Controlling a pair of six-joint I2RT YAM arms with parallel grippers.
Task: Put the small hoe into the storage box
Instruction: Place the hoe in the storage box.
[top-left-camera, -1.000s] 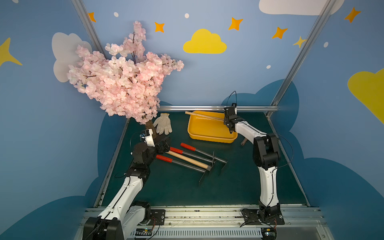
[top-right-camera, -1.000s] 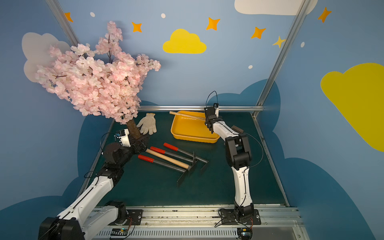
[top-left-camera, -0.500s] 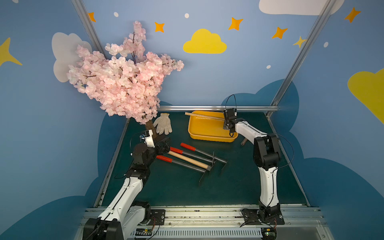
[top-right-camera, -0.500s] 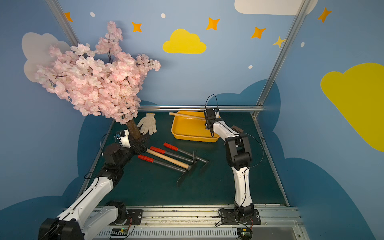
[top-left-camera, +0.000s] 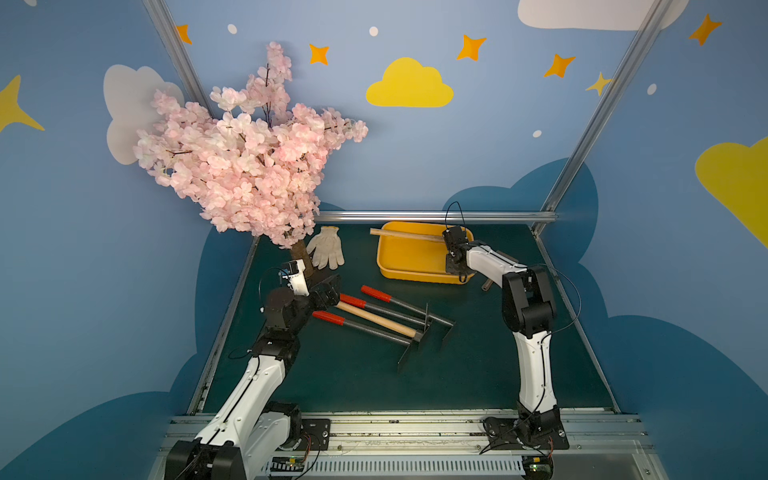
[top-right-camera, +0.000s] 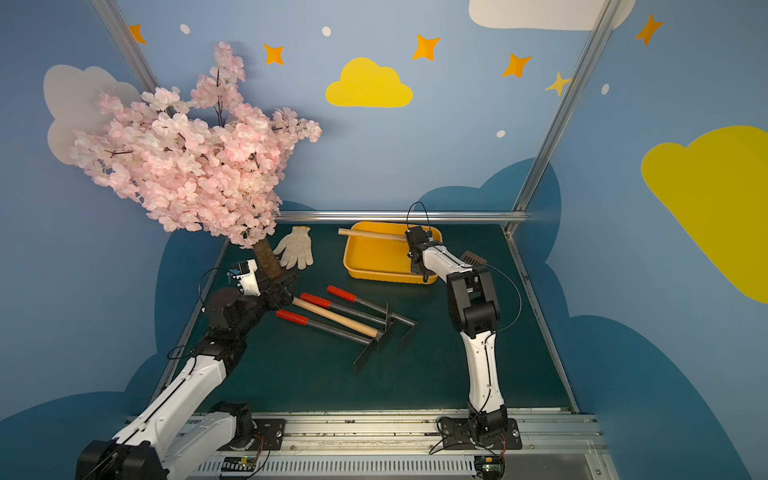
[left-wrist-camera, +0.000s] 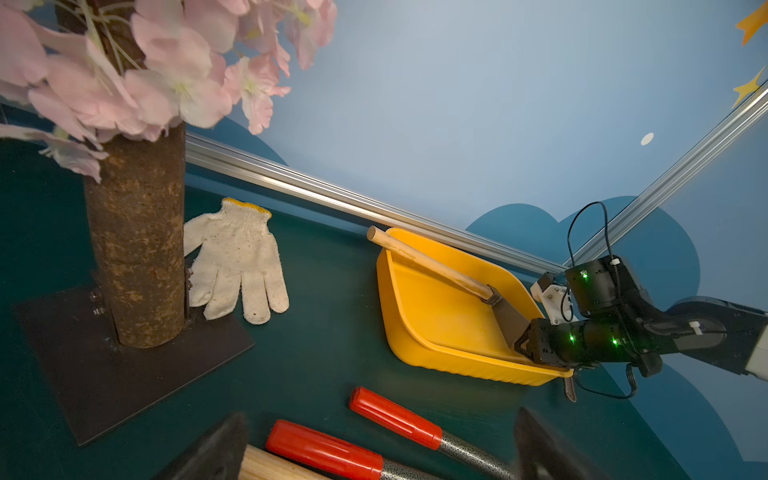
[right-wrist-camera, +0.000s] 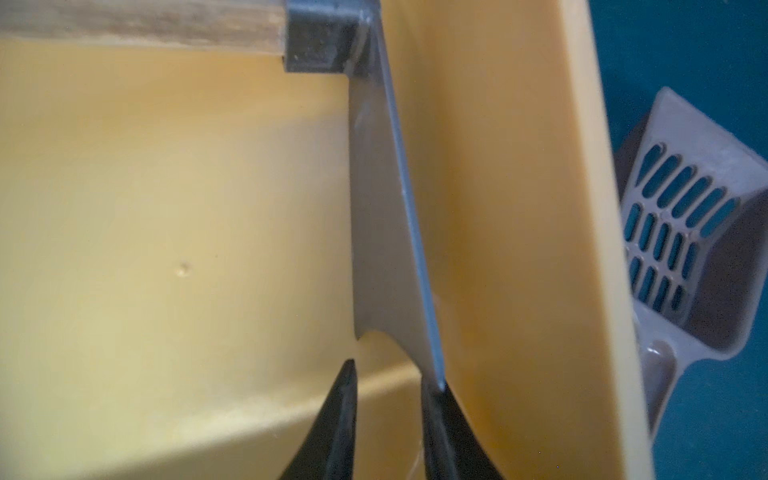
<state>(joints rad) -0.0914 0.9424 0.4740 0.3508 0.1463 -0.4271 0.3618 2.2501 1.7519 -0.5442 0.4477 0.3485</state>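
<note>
Hoe (left-wrist-camera: 432, 266) rests in the box (left-wrist-camera: 457, 363), blade against its side wall and handle propped over its opposite rim, as my right fingers (right-wrist-camera: 340, 424) stand narrowly parted, one touching the blade's corner, which could snag and tip it out; my left fingers (left-wrist-camera: 222, 451) gape wide.

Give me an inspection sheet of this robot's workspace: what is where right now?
Surface: dark green mat.
Job's things: small hoe lies in the storage box, blade inside, handle end jutting over the rim.
Clutter: four long-handled tools together on the mat; white work glove; slotted scoop beside the box; blossom tree on a dark plate.
Grippers: left gripper open near the tool handles; right gripper inside the box, jaws parted at the hoe's blade.
Cables: black cable looping above the right wrist.
Surroundings: blue walls with painted clouds and stars; aluminium frame.
</note>
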